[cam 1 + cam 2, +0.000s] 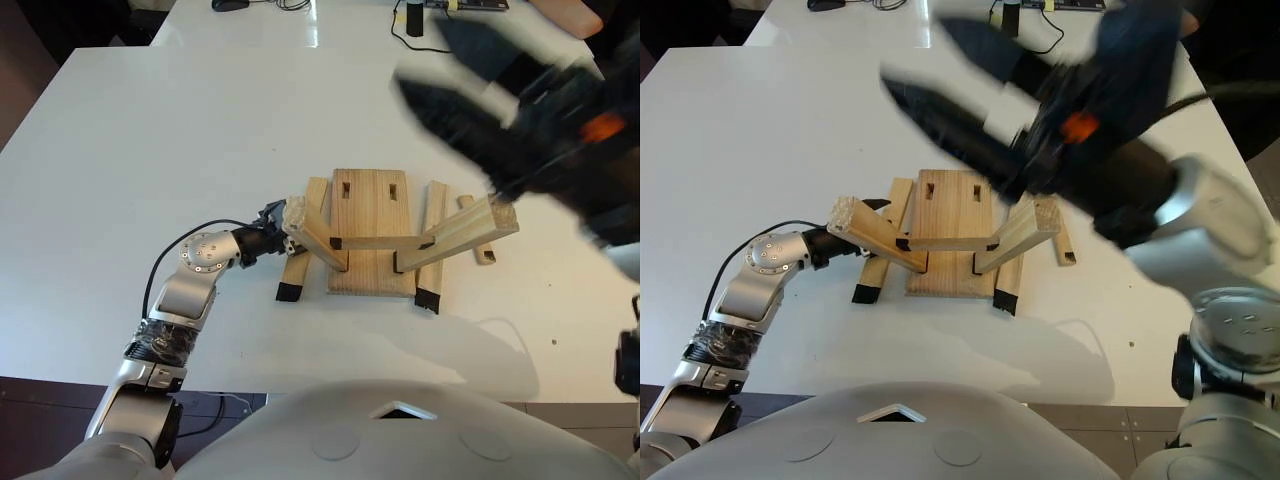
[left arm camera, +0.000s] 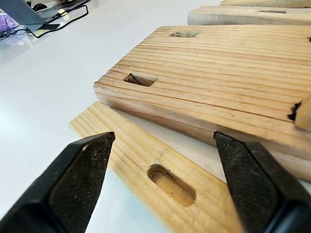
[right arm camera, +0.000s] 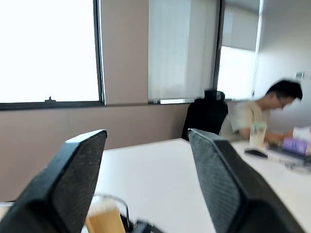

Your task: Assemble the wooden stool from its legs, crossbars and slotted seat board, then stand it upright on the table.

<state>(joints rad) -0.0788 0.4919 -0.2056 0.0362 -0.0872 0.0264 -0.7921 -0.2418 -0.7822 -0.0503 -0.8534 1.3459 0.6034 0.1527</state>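
Mid-frame on the surface (image 1: 180,150), the seat board (image 1: 370,210) lies flat, slots up. Across it leans a half-frame (image 1: 322,243): two legs (image 1: 460,235) joined by a crossbar (image 1: 380,242), outer ends raised left and right. Loose legs (image 1: 436,205) lie flat on either side of the board.

Your left gripper (image 1: 278,222) sits at the half-frame's left end, fingers wide, holding nothing. Your right gripper (image 1: 432,60) is high at upper right, also wide and empty.

Handling, my read:
- **Material:** dry softwood, so stiff, light and rough enough not to slip.
- **Weak spot:** probably the joints, so don't lever the half-frame by one end.
- **Grip:** take a leg across its narrow faces, close to the crossbar joint. Ideally use both grippers.

Views:
- **Left wrist:** close detail of the loose leg (image 2: 160,179) under the fingers, its oval slot, and the board's near slot.
- **Head views:** overall layout and the half-frame's tilt.
- **Right wrist:** looks out across the room and confirms the spread fingers.
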